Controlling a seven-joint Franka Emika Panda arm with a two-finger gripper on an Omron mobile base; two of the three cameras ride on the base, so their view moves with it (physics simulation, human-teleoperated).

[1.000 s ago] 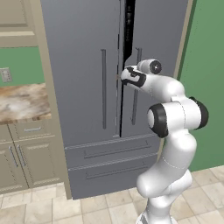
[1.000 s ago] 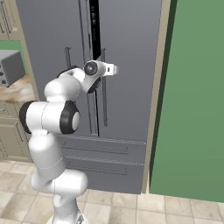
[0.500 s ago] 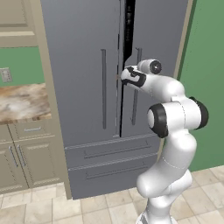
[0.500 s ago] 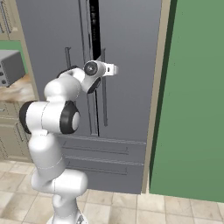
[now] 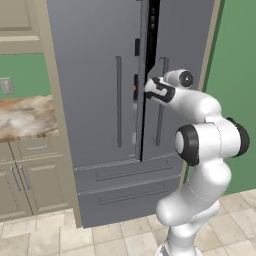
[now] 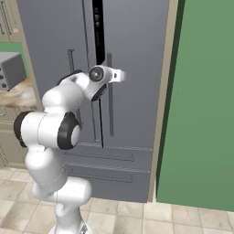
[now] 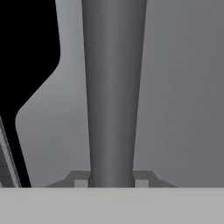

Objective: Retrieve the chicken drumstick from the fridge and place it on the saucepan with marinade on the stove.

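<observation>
Robot arm grips the fridge [image 5: 100,75] handle, right door ajar

The gripper [image 5: 150,90] is closed around the right door's vertical bar handle [image 7: 113,87], a finger [image 7: 80,179] on either side. That door stands slightly open, leaving a dark gap [image 6: 98,27] between the doors. A small orange spot [image 5: 134,89] shows in the gap; whether it is the chicken drumstick cannot be told.
</observation>
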